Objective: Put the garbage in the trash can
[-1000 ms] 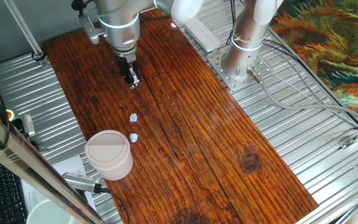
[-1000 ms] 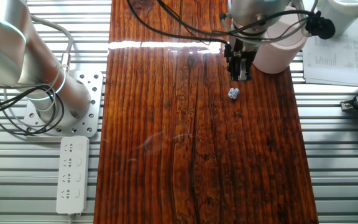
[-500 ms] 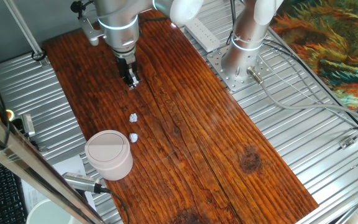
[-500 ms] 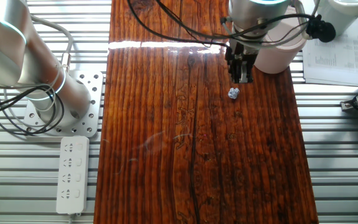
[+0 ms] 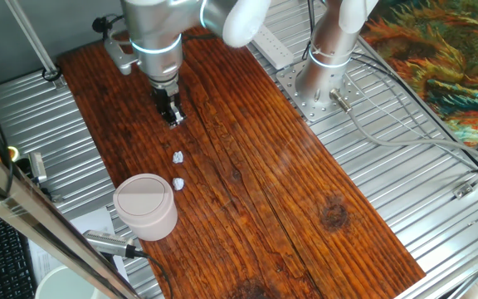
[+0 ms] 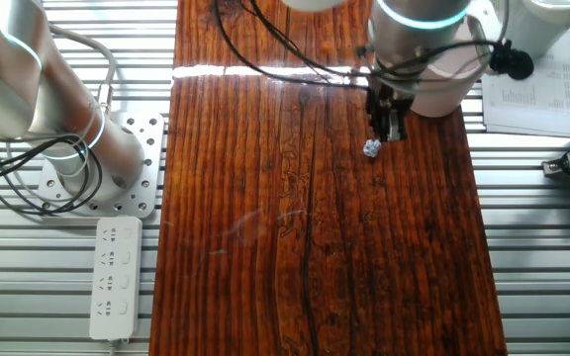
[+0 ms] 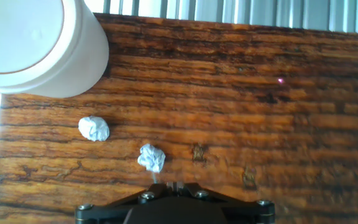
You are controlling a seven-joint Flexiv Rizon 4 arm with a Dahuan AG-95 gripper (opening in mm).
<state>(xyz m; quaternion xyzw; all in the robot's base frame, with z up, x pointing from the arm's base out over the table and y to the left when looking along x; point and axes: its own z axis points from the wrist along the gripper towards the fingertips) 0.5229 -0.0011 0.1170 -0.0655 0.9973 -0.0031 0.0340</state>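
Two tiny white crumpled wads of garbage lie on the wooden table, one (image 5: 178, 156) nearer my gripper and one (image 5: 178, 183) next to the trash can (image 5: 145, 206), a pale pinkish bin with a round two-tone lid. My gripper (image 5: 173, 116) hangs above the table just beyond the nearer wad, fingers together and empty. In the hand view the wads (image 7: 151, 157) (image 7: 94, 129) lie just ahead of my fingertips (image 7: 173, 185), with the bin (image 7: 36, 43) at top left. In the other fixed view my gripper (image 6: 389, 129) is just above one wad (image 6: 371, 148); the bin (image 6: 443, 84) stands behind it.
A second arm's base (image 5: 322, 75) and a white power strip (image 6: 115, 277) sit on the metal bench beside the table. A plain white round container (image 5: 56, 282) stands off the table's near corner. Papers (image 6: 532, 94) lie past the bin.
My gripper has moved a little down and toward the nearer wad. The wads and the bin have not moved.
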